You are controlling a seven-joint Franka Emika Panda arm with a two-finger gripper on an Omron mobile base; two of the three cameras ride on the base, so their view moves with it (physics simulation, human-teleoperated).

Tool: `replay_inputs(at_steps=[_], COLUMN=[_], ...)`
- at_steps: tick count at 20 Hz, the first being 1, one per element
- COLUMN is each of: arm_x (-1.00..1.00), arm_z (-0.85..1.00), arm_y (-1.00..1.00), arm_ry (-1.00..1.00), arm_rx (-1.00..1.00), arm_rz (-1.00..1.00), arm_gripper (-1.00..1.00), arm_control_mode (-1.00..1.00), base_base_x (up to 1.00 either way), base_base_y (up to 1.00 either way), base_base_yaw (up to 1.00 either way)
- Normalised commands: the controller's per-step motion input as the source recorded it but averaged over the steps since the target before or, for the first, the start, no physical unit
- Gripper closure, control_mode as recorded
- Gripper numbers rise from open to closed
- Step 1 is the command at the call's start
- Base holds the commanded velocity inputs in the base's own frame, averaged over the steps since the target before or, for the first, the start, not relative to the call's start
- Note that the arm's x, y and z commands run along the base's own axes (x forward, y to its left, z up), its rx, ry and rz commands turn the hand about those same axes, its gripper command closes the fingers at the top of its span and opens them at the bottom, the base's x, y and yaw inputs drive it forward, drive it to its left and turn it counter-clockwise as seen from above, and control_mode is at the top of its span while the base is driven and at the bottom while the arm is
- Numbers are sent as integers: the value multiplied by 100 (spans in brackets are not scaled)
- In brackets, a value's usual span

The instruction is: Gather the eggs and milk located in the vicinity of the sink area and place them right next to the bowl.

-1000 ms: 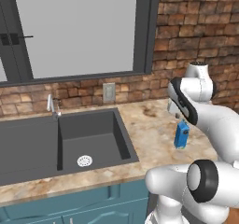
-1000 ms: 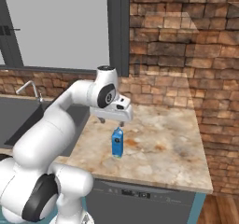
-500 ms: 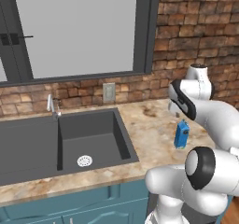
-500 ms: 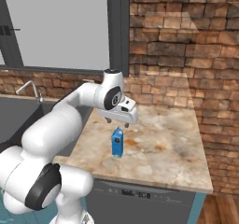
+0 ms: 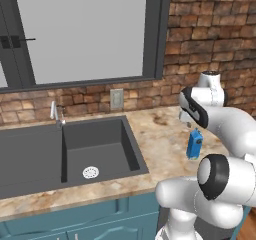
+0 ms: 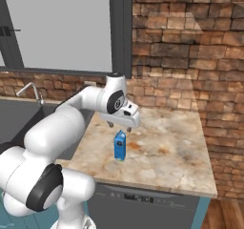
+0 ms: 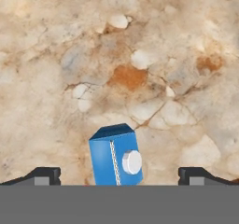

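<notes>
The small blue gable-topped milk carton (image 7: 115, 155) stands ungrasped on the speckled stone worktop (image 6: 167, 147); we hover above it, fingers (image 7: 44, 175) spread wide and empty, so gathering seems barely begun.

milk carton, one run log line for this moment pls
gripper: open, above milk | milk: upright on counter, not held | sink: left

A rendered home kitchen. A dark sink (image 5: 95, 151) with a silver tap (image 5: 56, 113) sits in a marble-like counter (image 6: 162, 147) over teal cabinets (image 5: 100, 219). Behind stand a brick wall (image 6: 181, 46) and a window (image 5: 85, 31).
</notes>
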Motion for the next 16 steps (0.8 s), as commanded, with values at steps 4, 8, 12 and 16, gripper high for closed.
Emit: replay_inputs(at_steps=[4, 8, 12, 16], arm_x=[0, 0, 0, 0], arm_z=[-20, -36, -33, -25], arm_y=[0, 0, 0, 0], arm_ry=[0, 1, 0, 0], arm_rx=[0, 0, 0, 0], arm_rz=[0, 0, 0, 0], arm_gripper=[-100, -100, -100, -100], arm_control_mode=[-100, -100, -100, -100], base_base_x=[0, 0, 0, 0], base_base_y=[0, 0, 0, 0], base_base_yaw=[0, 0, 0, 0])
